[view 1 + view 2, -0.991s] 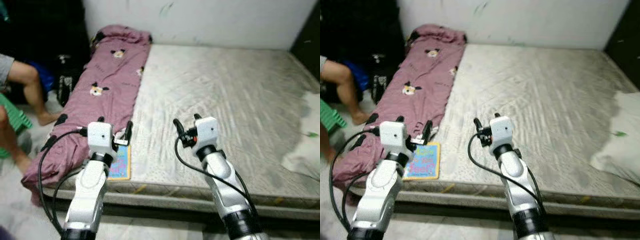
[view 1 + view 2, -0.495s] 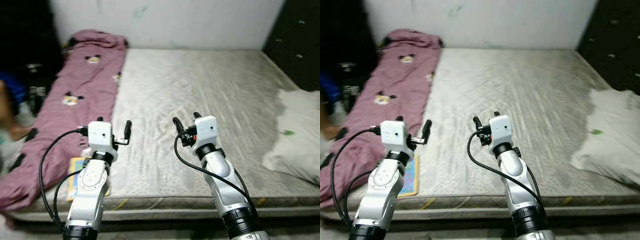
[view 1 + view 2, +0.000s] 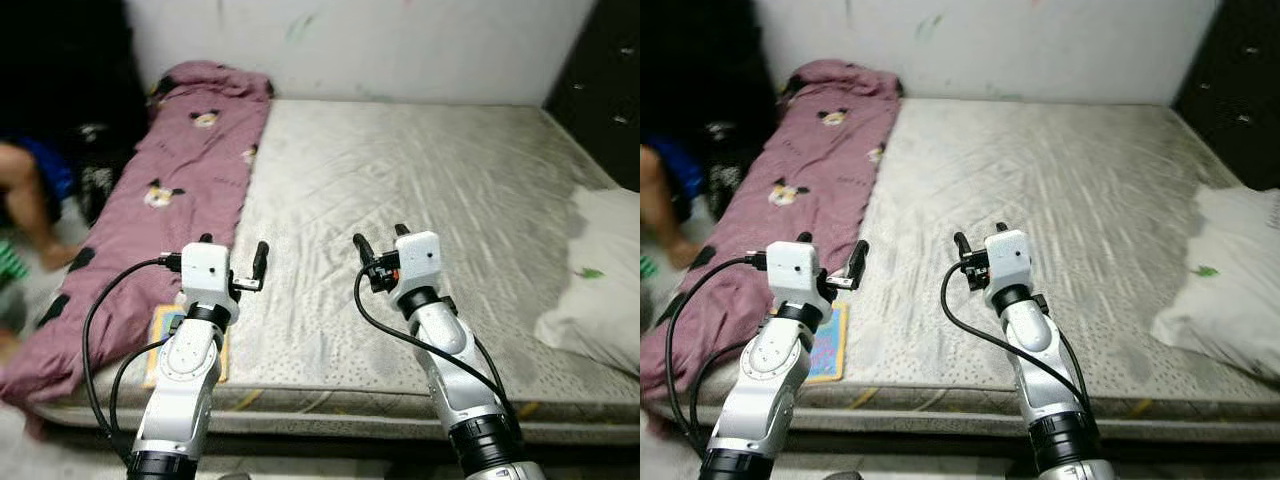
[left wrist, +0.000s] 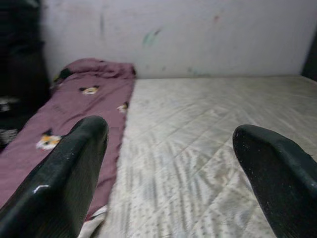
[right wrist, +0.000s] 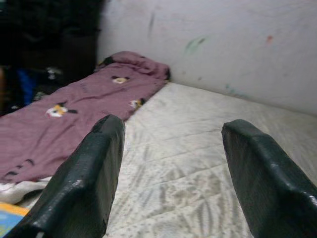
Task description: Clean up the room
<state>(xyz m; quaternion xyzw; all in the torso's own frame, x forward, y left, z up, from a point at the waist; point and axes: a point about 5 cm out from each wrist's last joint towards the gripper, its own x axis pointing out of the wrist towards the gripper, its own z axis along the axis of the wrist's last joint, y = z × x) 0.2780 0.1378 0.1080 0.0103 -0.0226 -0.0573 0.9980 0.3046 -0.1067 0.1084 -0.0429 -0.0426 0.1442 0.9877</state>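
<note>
Left eye view shows a bare grey mattress [image 3: 430, 190] raised off the floor on a bed base against a white wall [image 3: 400, 45], its long axis running left to right along that wall. A mauve blanket [image 3: 160, 200] printed with small cartoon faces lies in a long strip along the mattress's left edge, its long axis parallel to that edge; its far end is bunched against the wall at the far left corner, and its near end spills over the near left corner toward the floor. A flat picture book [image 3: 826, 345] with a blue and yellow cover lies near the near left corner, touching the blanket's inner border, and is partly hidden behind the left arm; its cover detail cannot be made out. A white pillow [image 3: 595, 290] rests at the mattress's right edge and is cut off by the frame. The left pincer [image 3: 232, 265] is held above the near part of the mattress, just inside the blanket's border, fingers parted and grasping nothing, pointing toward the wall. The right pincer [image 3: 378, 250] is held above the near middle of the mattress, well apart from the left one, likewise released and empty; the right wrist view confirms a wide gap between its fingers [image 5: 89, 183]. A person's bare leg [image 3: 25, 200] shows on the floor beyond the left edge, blurred and cut off. Dark items beside the far left corner are too dim to identify.
</note>
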